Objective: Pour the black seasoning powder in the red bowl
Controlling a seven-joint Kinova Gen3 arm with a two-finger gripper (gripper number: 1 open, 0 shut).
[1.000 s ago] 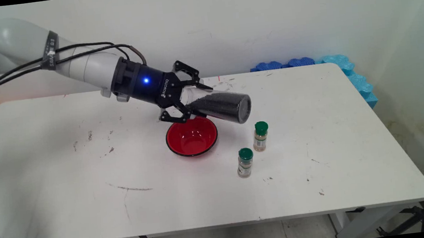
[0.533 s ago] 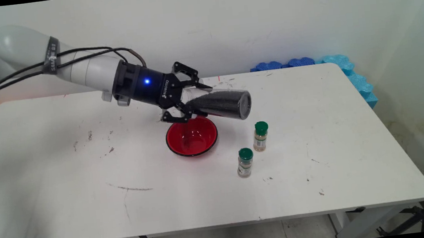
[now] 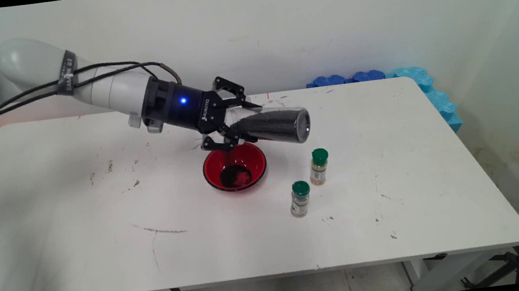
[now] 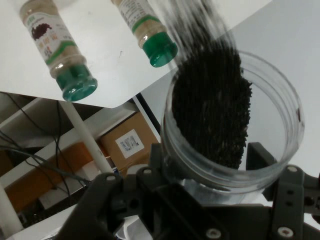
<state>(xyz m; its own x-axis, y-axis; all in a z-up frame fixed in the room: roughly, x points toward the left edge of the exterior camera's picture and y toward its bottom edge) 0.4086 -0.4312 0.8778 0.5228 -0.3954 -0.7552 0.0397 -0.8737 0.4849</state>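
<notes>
while clamped in the pincer [image 3: 230, 128], clear jar [image 3: 271, 125] of black grains [image 4: 212, 102]: rigid, smooth, slippery; grip near mouth, over red bowl [image 3: 235, 167].

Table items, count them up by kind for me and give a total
Clear jar of black grains, held tipped over the bowl by the end effector: 1
Red bowl, with a dark pile of grains inside: 1
Green-capped spice bottles, upright: 2
Total: 4

White wall [image 3: 323, 18], scuffed white table [image 3: 437, 184]
</notes>
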